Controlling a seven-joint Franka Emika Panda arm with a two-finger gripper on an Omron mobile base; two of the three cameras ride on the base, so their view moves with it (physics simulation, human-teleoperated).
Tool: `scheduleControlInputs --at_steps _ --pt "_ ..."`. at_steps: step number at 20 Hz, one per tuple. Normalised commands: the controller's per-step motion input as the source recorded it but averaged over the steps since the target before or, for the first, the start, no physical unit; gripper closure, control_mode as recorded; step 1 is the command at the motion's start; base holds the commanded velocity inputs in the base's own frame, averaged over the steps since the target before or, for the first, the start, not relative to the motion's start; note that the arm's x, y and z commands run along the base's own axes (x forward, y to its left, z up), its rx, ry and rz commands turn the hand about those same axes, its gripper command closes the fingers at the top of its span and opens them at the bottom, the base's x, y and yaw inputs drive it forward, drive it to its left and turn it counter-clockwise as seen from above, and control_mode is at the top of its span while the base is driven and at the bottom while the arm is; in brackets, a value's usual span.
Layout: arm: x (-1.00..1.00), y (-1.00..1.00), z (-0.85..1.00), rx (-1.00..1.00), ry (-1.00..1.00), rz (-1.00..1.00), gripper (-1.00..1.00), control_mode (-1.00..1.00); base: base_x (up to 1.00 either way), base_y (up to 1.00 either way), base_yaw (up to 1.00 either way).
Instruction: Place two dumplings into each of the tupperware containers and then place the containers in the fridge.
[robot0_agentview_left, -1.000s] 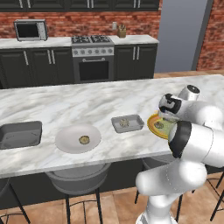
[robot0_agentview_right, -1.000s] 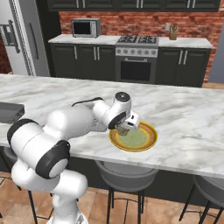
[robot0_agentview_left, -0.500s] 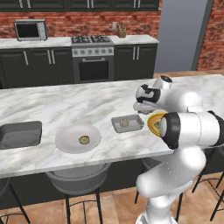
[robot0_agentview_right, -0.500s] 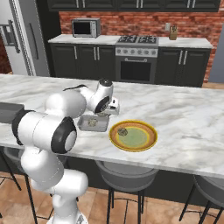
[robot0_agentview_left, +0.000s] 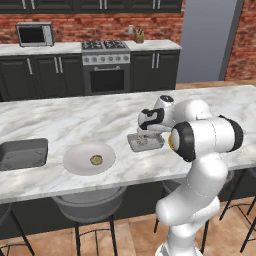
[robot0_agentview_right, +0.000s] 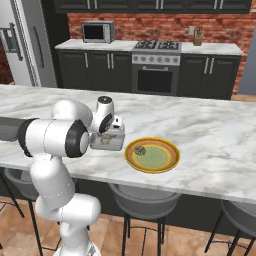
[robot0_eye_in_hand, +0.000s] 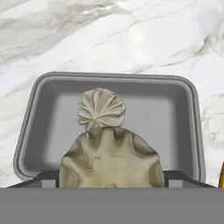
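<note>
Gripper (robot0_agentview_left: 144, 134) is positioned over the near container (robot0_eye_in_hand: 183, 118) on the marble counter (robot0_agentview_left: 75, 117). A dumpling (robot0_eye_in_hand: 111, 162) is clamped between the fingertips, jaws wide around it. In the hand view, this held dumpling sits at 6 o'clock, overlapping the tray's near rim. A second dumpling (robot0_eye_in_hand: 101, 108) lies on the tray floor at 12 o'clock of the held one, touching or just beside it; which cannot be told. A third dumpling (robot0_agentview_left: 95, 160) is seen on the white plate (robot0_agentview_left: 80, 162), at 9 o'clock of the container. A fourth (robot0_agentview_right: 140, 150) rests on the yellow-rimmed plate (robot0_agentview_right: 167, 165), at 3 o'clock of the container. The other container (robot0_agentview_left: 22, 152) sits at the counter's far left. The fridge (robot0_agentview_right: 20, 45) stands closed, well apart.
</note>
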Motion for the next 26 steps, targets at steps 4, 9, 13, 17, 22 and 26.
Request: scheduleControlInputs --at_steps 4,9,13,17,22,26 --pt "0.54 0.18 -0.26 -0.13 0.04 0.0 1.0 -1.0 0.0 0.0 0.0" --pt "0.35 -0.03 -0.35 -0.05 0.06 -0.01 1.0 -1.0 0.0 0.0 0.0" --pt "0.43 0.0 -0.22 0.0 0.0 0.0 1.0 -1.0 0.0 0.0 0.0" --pt "-0.02 -0.01 -0.15 0.0 -0.02 -0.01 1.0 -1.0 0.0 0.0 0.0" --pt "-0.14 -0.03 -0.06 0.0 -0.07 -0.01 1.0 -1.0 0.0 0.0 0.0" --pt "0.0 -0.08 -0.2 0.0 -0.01 0.0 1.0 -1.0 0.0 0.0 0.0"
